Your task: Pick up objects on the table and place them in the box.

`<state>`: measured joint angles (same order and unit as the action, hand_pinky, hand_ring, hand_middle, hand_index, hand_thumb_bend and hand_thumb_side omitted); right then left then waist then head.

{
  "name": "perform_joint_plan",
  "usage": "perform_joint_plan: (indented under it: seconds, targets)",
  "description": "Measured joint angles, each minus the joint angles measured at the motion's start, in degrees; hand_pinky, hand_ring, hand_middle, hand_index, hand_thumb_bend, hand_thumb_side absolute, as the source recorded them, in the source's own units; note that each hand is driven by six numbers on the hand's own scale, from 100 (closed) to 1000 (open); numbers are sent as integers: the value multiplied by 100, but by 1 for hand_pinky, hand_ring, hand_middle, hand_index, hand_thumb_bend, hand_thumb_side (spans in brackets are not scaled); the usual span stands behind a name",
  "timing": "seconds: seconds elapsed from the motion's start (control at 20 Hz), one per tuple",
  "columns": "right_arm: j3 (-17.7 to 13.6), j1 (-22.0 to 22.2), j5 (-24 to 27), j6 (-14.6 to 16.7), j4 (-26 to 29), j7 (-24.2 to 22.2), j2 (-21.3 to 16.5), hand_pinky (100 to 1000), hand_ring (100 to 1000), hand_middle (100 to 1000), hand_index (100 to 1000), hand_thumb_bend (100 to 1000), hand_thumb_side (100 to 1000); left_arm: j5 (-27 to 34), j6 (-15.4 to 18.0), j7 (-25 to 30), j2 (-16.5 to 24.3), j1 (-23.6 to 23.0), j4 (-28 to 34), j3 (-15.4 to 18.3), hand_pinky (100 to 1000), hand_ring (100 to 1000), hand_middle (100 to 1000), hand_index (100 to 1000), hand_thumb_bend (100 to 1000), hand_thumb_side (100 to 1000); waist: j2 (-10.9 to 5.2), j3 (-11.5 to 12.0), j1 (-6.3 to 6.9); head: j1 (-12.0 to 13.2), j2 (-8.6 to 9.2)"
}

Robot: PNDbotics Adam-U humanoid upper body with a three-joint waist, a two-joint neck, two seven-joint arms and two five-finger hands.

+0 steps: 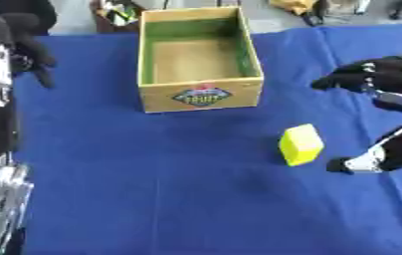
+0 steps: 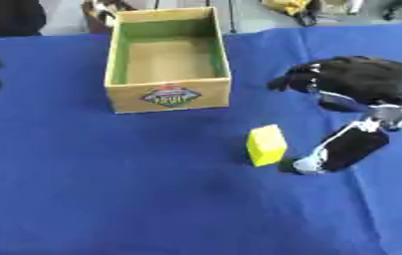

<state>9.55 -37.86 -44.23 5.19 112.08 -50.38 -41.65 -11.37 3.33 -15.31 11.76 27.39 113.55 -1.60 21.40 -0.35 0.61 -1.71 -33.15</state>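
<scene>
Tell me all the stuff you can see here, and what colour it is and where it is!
box: one, yellowish wood with a green inside and a fruit label on the front, at the far middle of the table, nothing visible inside.
yellow block: one, bright yellow, standing on the cloth nearer than the box and to its right.
tablecloth: one, blue, covering the table.
clutter: several dark and yellow things past the far edge, too unclear to name.
right hand: black, open, fingers and thumb spread just right of the block, not touching it.
left hand: black, raised at the far left; its fingers are unclear.
</scene>
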Motion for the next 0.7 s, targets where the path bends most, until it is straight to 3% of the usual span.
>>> perform_joint_plan:
  seconds: [0.7]
  targets:
    - [346, -604, 190, 356, -1046, -162, 3, 823, 920, 853, 1000, 544, 532, 20, -1, 55, -24, -1, 0, -35, 259, 432, 430, 667, 100, 846, 0, 88, -9, -231, 32]
